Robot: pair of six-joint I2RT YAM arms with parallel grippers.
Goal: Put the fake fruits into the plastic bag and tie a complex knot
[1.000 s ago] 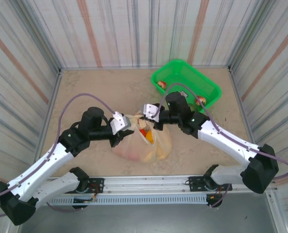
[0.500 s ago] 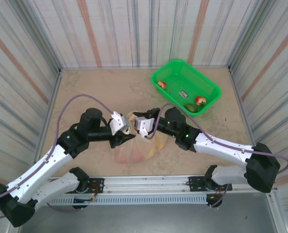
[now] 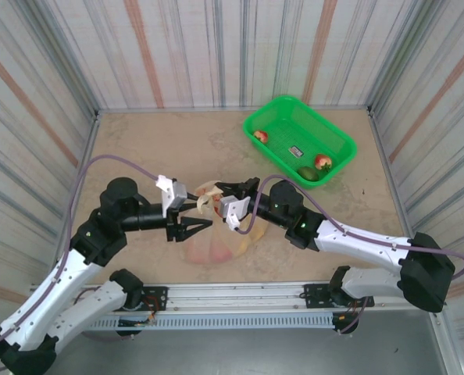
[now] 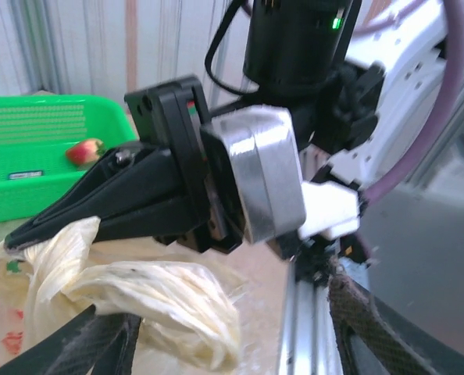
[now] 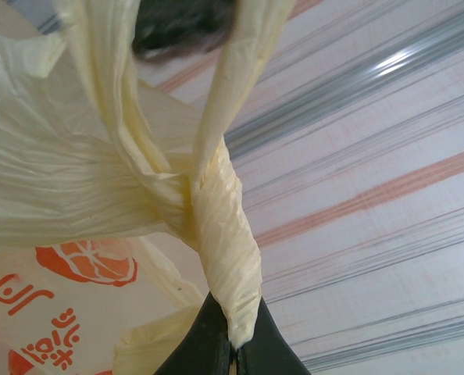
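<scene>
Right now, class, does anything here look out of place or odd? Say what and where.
Yes: three fake fruits, two red and one dark green, lie in the green basket while the handle of the plastic bag is already twisted and pinched by the right gripper. They belong in the bag.

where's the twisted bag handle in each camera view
top external: bag handle just left of centre.
left wrist: bag handle at lower left, a crumpled cream strand.
right wrist: bag handle in the centre, running down to the bottom edge.
shared landmark: the right gripper pinching it, dark at mid-left in the left wrist view, at bottom centre in its own.
</scene>
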